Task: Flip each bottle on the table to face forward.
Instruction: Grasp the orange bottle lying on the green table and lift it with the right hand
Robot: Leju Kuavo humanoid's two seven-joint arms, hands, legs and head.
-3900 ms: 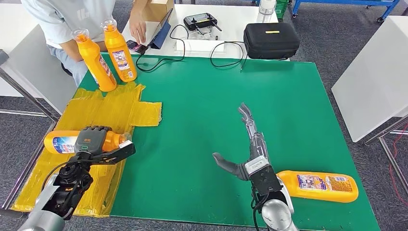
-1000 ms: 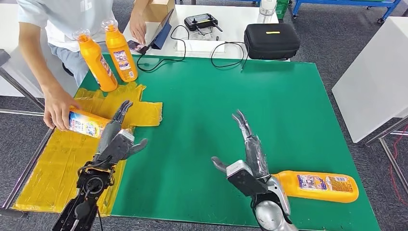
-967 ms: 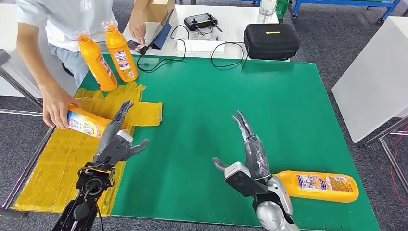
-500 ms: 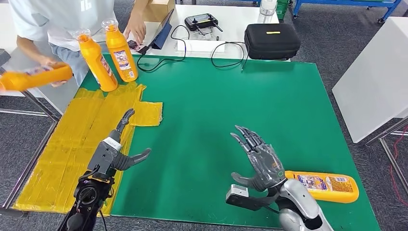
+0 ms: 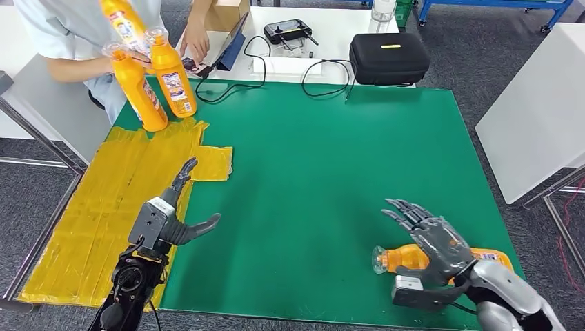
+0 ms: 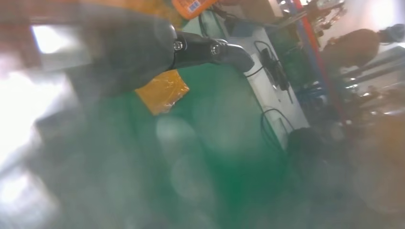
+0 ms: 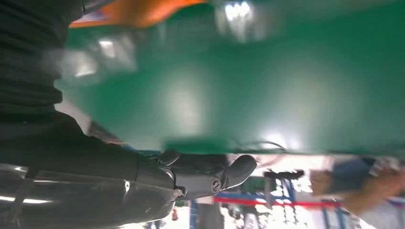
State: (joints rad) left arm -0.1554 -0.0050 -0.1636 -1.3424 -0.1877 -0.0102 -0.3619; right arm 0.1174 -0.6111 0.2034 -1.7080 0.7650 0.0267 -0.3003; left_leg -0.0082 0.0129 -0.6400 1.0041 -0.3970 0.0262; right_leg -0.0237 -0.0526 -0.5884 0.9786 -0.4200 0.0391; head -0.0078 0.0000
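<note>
The head view looks forward and down from high over the green table mat (image 5: pixel 331 158). Both wrist views sit close behind their own hands, turned and blurred, skimming low across that same green surface, which all three views share.

Head view: bright, even overhead light, sharp throughout, soft sheen on the green mat (image 5: pixel 331 158), faint shadows only. Left wrist view: heavily blurred and hazy, blown-out white patch at one edge, lens-flare blobs across the frame. Right wrist view: motion-smeared, glare spots on the mat, background out of focus.
</note>
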